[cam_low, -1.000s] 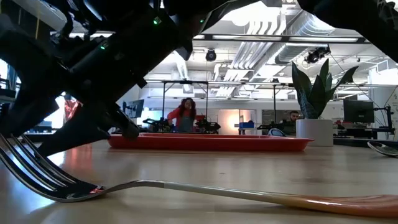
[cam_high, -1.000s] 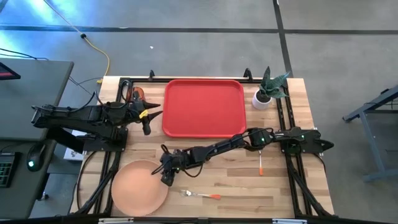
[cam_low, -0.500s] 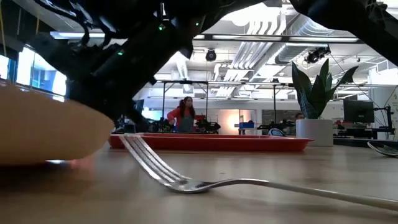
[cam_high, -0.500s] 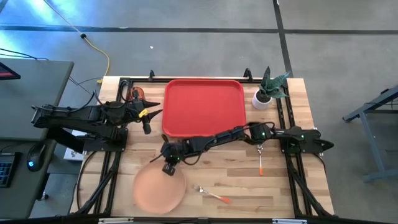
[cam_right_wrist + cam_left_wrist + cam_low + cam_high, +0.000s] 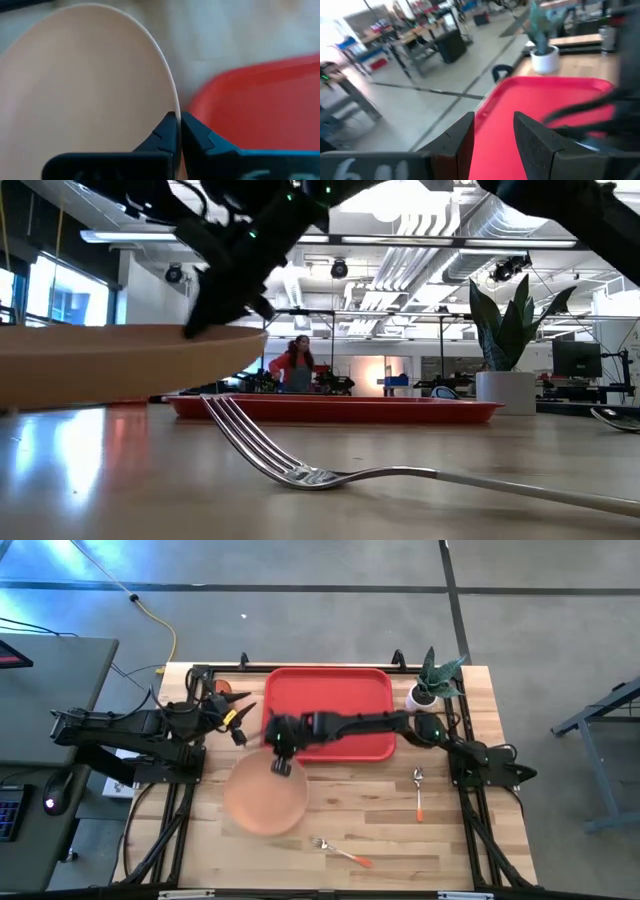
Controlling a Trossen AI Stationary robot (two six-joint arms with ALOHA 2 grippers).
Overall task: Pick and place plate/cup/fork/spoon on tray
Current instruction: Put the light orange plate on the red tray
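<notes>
We see the right hand [image 5: 280, 762] clenched on the plate [image 5: 262, 798] rim, holding it above the counter [image 5: 480, 840] beside the tray [image 5: 340, 705]. The left hand [image 5: 240, 722] waits released.

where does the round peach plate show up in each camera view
High view: round, flat peach-pink plate below the red rectangular tray, its rim in the right gripper.
Low view: at left, raised.
Left wrist view: not visible.
Right wrist view: upper left.
Shared landmark: the tray.

Plate [image 5: 262, 800] in right fingers [image 5: 281, 766], beside tray [image 5: 330, 700].
</notes>
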